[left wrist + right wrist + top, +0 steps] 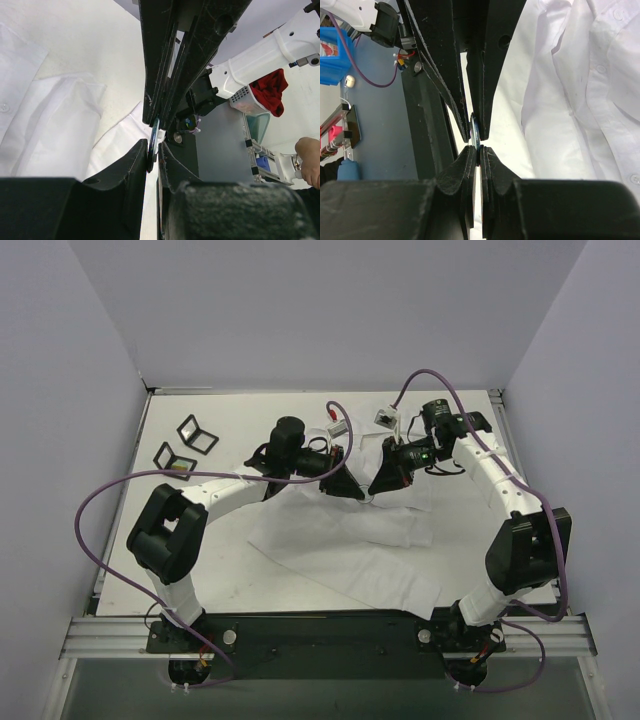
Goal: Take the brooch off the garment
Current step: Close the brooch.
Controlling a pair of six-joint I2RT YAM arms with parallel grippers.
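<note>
The left pincer (153, 150) and the right pincer (479, 150) both pinch the thin round brooch (475, 131) from 2 sides, well above the white garment (350, 555) that lies on the tabletop (230, 415), so the grab looks done and so does pulling it off.

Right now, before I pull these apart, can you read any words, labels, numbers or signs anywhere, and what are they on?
None can be read in any view.
The blue box carries red and white print, too blurred to read.
The brooch shows only its thin edge between the left gripper and right gripper; no marking visible.
The shirt is plain white, no label showing.
</note>
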